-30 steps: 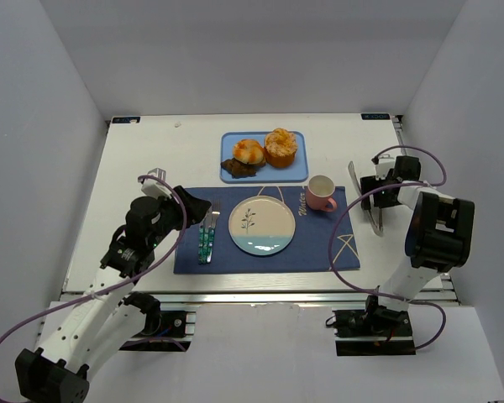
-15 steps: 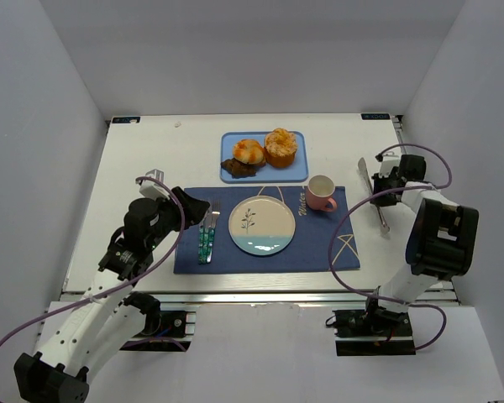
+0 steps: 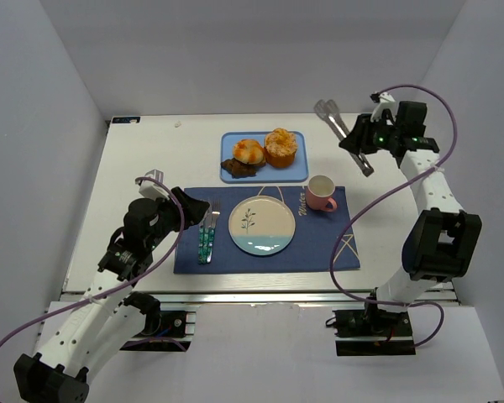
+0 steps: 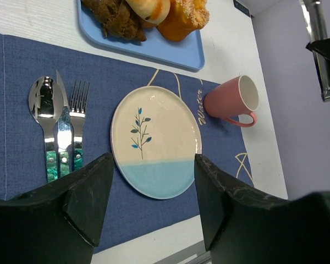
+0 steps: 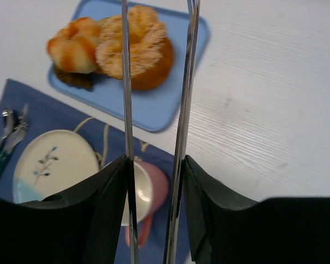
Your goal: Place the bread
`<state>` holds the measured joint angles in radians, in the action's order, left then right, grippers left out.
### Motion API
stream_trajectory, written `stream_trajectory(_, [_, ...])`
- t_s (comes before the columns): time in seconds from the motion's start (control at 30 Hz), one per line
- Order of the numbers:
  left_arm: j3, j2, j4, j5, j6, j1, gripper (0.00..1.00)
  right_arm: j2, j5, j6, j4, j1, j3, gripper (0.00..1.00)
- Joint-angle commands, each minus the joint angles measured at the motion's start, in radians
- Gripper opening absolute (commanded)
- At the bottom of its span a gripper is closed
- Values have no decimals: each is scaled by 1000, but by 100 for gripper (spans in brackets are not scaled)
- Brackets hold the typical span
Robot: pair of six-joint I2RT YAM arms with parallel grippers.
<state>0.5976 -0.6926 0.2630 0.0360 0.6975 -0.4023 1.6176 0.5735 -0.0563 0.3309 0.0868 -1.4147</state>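
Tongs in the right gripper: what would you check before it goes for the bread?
1. Tongs held by right gripper: ok, clamped in it.
2. Tong arms apart: ok.
3. Bread reachable: ok, three pieces lie uncovered on the tray.
4. Plate free: ok, nothing on it.
5. Tongs lined up over the bread: not yet, they are to the right of the tray.
6. Left gripper out of the way: ok, open, by the cutlery.
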Motion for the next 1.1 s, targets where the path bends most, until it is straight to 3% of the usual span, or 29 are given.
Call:
stream_trajectory(0.0, [39, 18, 22, -18, 2, 2, 70, 63, 104, 111, 13, -47, -70, 48])
stream_trajectory(0.27, [57, 13, 44, -22, 11, 2, 70, 183, 135, 283, -65, -120, -127, 49])
stream_trajectory(0.6, [77, -22, 47, -51, 17, 2, 70, 320, 75, 274, -46, -165, -254, 51])
stream_trajectory(1.07, [67, -33, 36, -56, 22, 2, 70, 335, -58, 184, 3, -171, -279, 52])
